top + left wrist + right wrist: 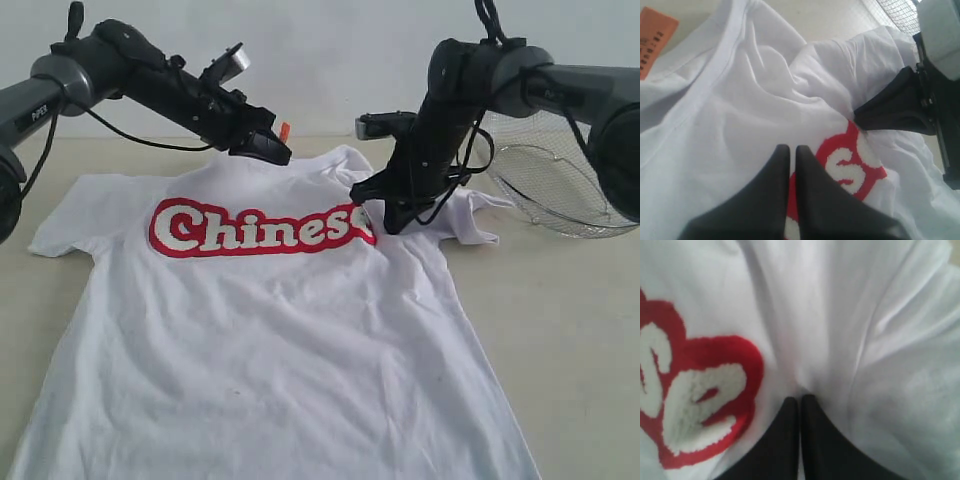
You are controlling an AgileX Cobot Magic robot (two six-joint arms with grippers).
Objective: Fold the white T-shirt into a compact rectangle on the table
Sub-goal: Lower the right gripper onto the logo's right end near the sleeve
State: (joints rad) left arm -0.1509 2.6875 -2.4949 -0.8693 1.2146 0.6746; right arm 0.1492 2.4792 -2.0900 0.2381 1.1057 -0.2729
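Note:
The white T-shirt [270,340] lies face up and spread on the table [570,330], its red "Chinese" lettering [260,228] across the chest and an orange neck tag [285,131] [652,42] at the collar. My left gripper [280,155] [790,147] is shut and hovers just over the collar area with nothing between its jaws. My right gripper [357,190] [800,399] [857,117] is shut too, its tips pressed into bunched fabric beside the lettering's last letter. Whether a fold is pinched there does not show.
A round wire-mesh basket [560,180] [895,12] stands on the table at the back right, close behind the right arm. The shirt's right sleeve [475,215] lies rumpled between gripper and basket. Bare table runs along both sides of the shirt.

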